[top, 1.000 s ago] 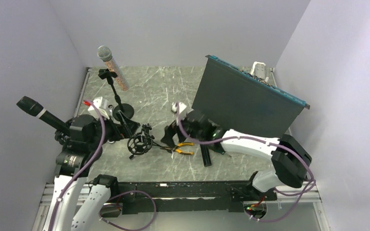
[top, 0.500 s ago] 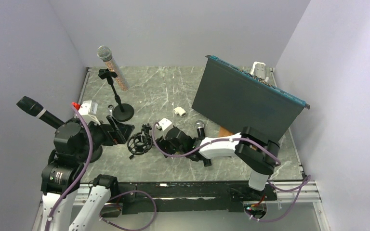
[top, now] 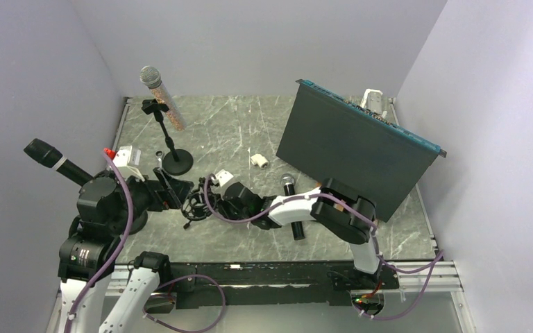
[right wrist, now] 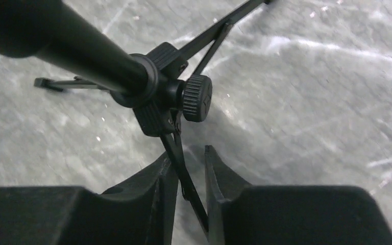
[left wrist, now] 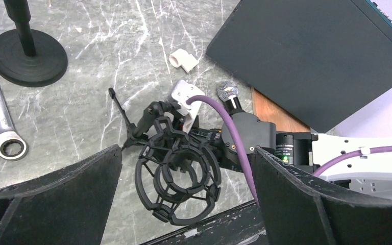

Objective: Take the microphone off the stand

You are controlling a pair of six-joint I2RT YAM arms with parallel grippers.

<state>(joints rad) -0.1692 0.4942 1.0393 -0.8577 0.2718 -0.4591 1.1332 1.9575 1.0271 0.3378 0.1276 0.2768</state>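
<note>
Right end effector (right wrist: 189, 153), low over the grey marbled bench (top: 236, 132): fingers drawn nearly together about a thin black tripod leg (right wrist: 181, 163) of the empty black shock mount (left wrist: 178, 158). Whether the leg is truly clamped cannot be told. Left end effector (left wrist: 182, 153): spread wide and holding nothing, with the same mount just ahead of its fingers. Glittery pink microphone with silver mesh head (top: 164, 100): tilted in the clip of the slim black round-based stand (top: 168, 142) at the bench's far left, well apart from both arms. A black microphone with silver grille (top: 289, 184) lies loose on the bench beside the right arm. The clipped microphone probably handles as a rigid, moderately heavy, smooth tapered cylinder, apt to slip under a light pinch, and its mesh head likely dents. Best hold, by this reading: across the barrel between head and clip, drawing along the barrel's axis. The stand looks light and may tip unless its base or rod is steadied.
</note>
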